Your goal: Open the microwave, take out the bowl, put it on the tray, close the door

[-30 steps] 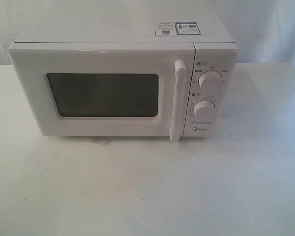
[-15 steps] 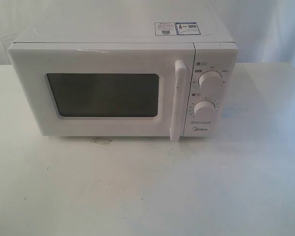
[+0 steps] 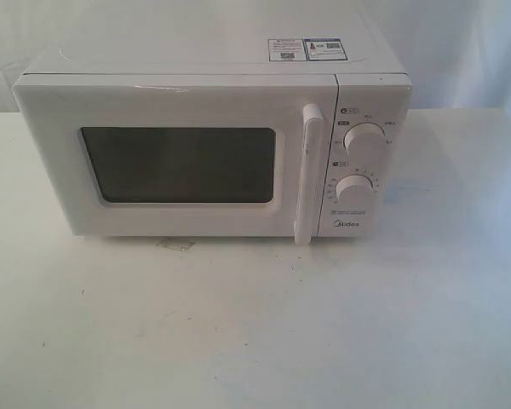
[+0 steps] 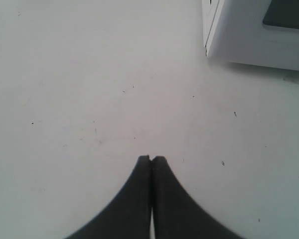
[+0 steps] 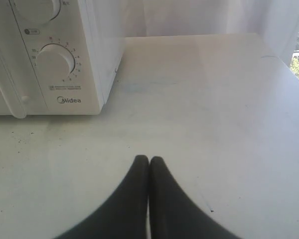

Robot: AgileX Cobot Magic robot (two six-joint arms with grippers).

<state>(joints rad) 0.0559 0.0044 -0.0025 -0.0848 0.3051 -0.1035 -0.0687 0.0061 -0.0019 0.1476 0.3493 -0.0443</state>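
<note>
The white microwave (image 3: 213,145) stands at the back of the white table. Its door (image 3: 175,162) is closed, with a dark window and a vertical bar handle (image 3: 307,175). The bowl is hidden and the tray is out of view. Neither arm shows in the exterior view. My left gripper (image 4: 151,158) is shut and empty over bare table, with a corner of the microwave (image 4: 249,40) some way off. My right gripper (image 5: 149,159) is also shut and empty over the table, apart from the microwave's knob side (image 5: 55,59).
The table's far right edge (image 5: 284,59) shows in the right wrist view, with a white curtain behind. Small dark specks and a faint stain (image 3: 177,245) mark the tabletop in front of the microwave.
</note>
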